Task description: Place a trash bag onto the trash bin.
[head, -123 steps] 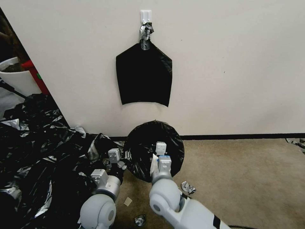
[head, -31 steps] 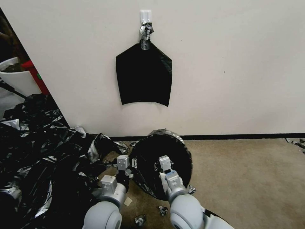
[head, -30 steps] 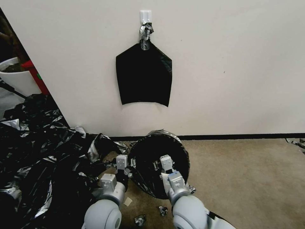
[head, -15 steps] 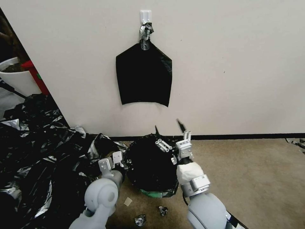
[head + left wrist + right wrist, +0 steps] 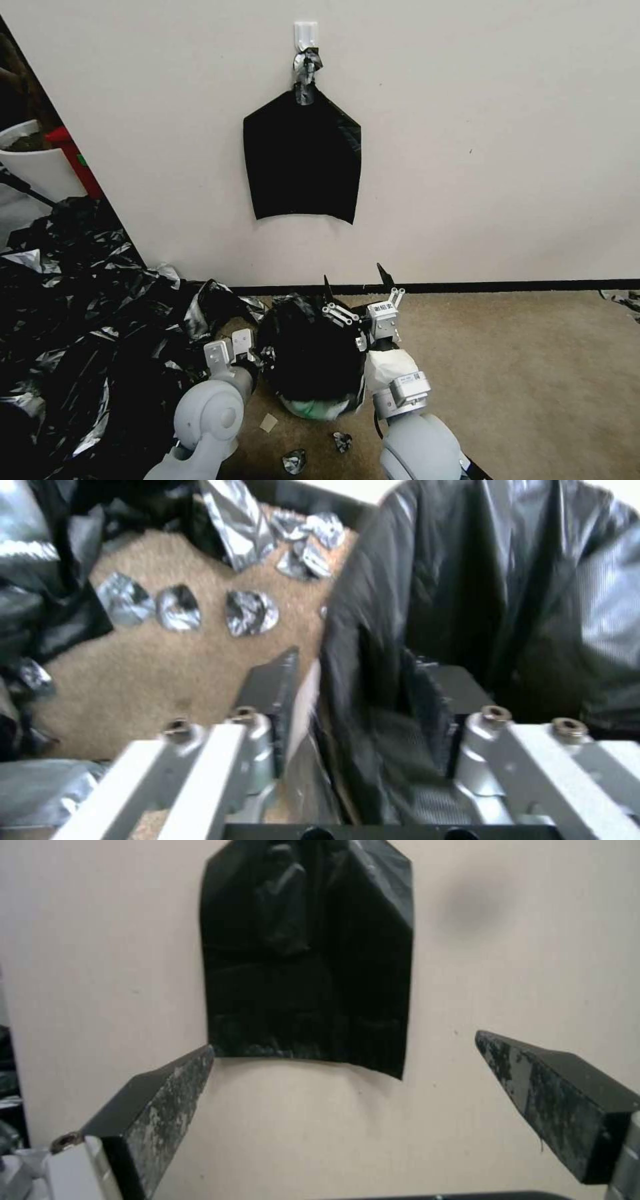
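No writing can be read anywhere; a small square marker on the right arm's wrist is too fine to make out. The bag, black and crinkled, sits draped over the bin on the carpet by the wall's black skirting, and only a pale strip of the bin peeks out under the bag's lower edge. Earlier the bag's round mouth faced the camera with the right gripper inside it; now that mouth is turned down over the bin and the right gripper has come out and up, pointing at the wall, jaws wide apart with nothing between them. Its wrist view looks through the spread fingers at the flat black bundle hanging from the wall hook. The left gripper is at the bag's left side, lower than before, and its wrist view shows the jaws part-way together with a fold of the bag loose between the pads. A heap of black bags covers the carpet's left edge, with torn scraps near the robot
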`<state>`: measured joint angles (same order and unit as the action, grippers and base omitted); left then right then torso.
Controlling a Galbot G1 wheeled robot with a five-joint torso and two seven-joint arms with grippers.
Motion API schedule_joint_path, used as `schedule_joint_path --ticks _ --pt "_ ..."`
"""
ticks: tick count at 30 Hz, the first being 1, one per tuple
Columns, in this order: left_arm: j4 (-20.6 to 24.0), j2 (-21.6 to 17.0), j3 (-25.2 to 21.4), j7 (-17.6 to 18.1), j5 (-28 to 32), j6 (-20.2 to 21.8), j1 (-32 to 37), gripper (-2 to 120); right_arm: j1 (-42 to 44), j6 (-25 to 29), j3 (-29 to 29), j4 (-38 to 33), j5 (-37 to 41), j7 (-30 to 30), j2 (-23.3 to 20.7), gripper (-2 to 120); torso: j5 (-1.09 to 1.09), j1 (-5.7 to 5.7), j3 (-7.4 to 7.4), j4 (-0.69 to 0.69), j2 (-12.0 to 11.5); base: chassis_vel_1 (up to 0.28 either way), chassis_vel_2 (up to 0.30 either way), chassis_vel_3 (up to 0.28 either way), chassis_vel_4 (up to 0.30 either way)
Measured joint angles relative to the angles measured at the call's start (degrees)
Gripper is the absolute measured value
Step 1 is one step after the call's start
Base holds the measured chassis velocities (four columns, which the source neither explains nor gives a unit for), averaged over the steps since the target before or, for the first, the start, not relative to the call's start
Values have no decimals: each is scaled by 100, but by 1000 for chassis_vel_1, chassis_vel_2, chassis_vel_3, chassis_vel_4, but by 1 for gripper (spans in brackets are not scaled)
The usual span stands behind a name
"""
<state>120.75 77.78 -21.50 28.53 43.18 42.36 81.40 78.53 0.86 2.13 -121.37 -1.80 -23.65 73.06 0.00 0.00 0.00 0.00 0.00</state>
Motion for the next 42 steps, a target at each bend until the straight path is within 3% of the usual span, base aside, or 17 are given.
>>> schedule_joint_path --ticks 3,5,7,8,9,11,12,13,15,20,42 --pt "287 -93 -46 -85 -224 -289 208 55 10 310 -150 132 183 -25 52 100 0 0 0 0 0 0 0 0 0" --pt "565 -215 -140 -379 -617 -812 462 63 9 693 -419 319 181 -25 129 100 0 0 0 1 0 0 0 0 0" --pt "566 -344 -288 -885 -1311 -1905 651 72 34 960 -749 443 26 38 217 100 2 0 0 1 0 0 0 0 0" --pt "566 -344 -288 -885 -1311 -1905 651 72 34 960 -749 443 26 38 217 100 2 0 0 1 0 0 0 0 0" --pt "417 -383 -386 -1167 -1652 -2466 670 77 66 1062 -913 478 -62 92 272 100 2 0 -1 2 0 0 0 0 0" --pt "-228 -484 -836 -2027 -2581 -4192 478 86 213 1213 -1393 473 -241 176 465 100 -5 0 1 1 0 0 0 0 0" --pt "-228 -484 -836 -2027 -2581 -4192 478 86 213 1213 -1393 473 -241 176 465 100 -5 0 1 1 0 0 0 0 0" --pt "-346 -531 -998 -2223 -2681 -4671 360 91 293 1221 -1585 422 -269 233 551 100 1 0 0 -1 0 0 0 0 0" --pt "-438 -594 -1188 -2401 -2639 -5150 199 99 429 1222 -1952 320 -331 337 698 100 -1 0 0 -3 0 0 0 0 0" --pt "-458 -605 -1221 -2431 -2565 -5385 161 100 466 1212 -2024 281 -352 376 737 100 0 0 0 0 0 0 0 0 0" --pt "-458 -596 -1201 -2377 -2526 -5485 159 100 456 1187 -1987 273 -347 376 724 100 0 0 0 0 0 0 0 0 0"
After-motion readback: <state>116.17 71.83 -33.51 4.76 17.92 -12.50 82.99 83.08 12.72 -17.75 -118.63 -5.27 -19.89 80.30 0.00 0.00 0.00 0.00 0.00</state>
